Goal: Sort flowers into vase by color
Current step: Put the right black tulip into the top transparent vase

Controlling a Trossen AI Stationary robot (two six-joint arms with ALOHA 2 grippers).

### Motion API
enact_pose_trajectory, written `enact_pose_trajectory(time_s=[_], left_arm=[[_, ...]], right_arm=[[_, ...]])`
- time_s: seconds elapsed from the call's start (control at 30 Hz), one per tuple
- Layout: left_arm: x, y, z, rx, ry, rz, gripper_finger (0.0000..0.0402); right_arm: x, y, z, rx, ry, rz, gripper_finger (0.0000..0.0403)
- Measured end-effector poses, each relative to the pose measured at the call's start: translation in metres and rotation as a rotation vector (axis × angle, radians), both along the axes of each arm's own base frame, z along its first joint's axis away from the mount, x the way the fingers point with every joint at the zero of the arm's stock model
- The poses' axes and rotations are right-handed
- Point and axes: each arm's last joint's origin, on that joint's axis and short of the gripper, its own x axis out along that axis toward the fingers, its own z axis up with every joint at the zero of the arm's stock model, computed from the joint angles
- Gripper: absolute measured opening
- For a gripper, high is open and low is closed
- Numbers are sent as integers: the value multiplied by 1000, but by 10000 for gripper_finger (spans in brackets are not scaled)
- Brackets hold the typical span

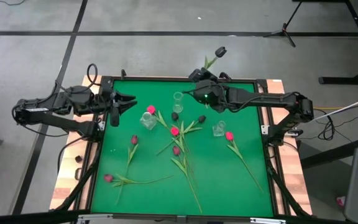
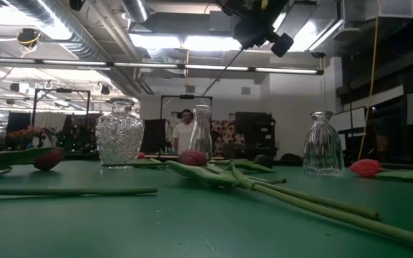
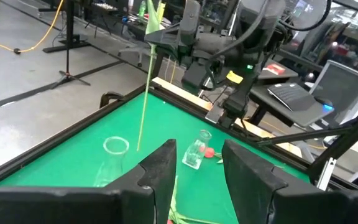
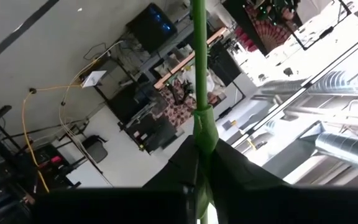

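My right gripper [image 1: 201, 79] is raised over the table's far edge, shut on a near-black tulip [image 1: 220, 51]. Its green stem [image 3: 144, 93] hangs down toward the slim glass vase [image 1: 178, 98]. Whether the stem's lower end [image 3: 138, 148] is inside the vase's rim [image 3: 115, 145], I cannot tell. My left gripper [image 3: 194, 171] waits open at the table's left edge [image 1: 126, 102]. Several tulips lie flat on the green mat: pink [image 1: 174, 130], magenta [image 1: 134, 140], dark [image 1: 201, 118]. My right gripper pinches the tulip's green stem [image 4: 202, 134] between its two fingers, on the upper part below the head. The fingers lie across the stem. The flower is lifted clear of the table, with the head [image 2: 282, 44] above the gripper and the long stem [image 2: 224, 72] hanging below it.
A faceted glass vase [image 1: 148, 120] and a bell-shaped one [image 1: 219, 129] stand on the mat either side of the slim vase [image 2: 201, 132]. Long stems [image 1: 188, 171] cross the middle of the mat. A person [image 2: 185, 129] stands in the room far behind the table.
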Motion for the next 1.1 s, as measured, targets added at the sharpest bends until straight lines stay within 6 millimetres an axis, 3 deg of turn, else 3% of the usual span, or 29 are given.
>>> enact_pose_trajectory(time_s=[0.4,0.77,1.1], left_arm=[[0,0,0,2,1,6,128],[0,0,0,8,6,7,128],[0,1,-1,15,14,31,128]], right_arm=[[6,-18,3,-30,15,37,25],[10,-18,4,-52,60,85,26],[4,-41,6,-51,38,48,26]])
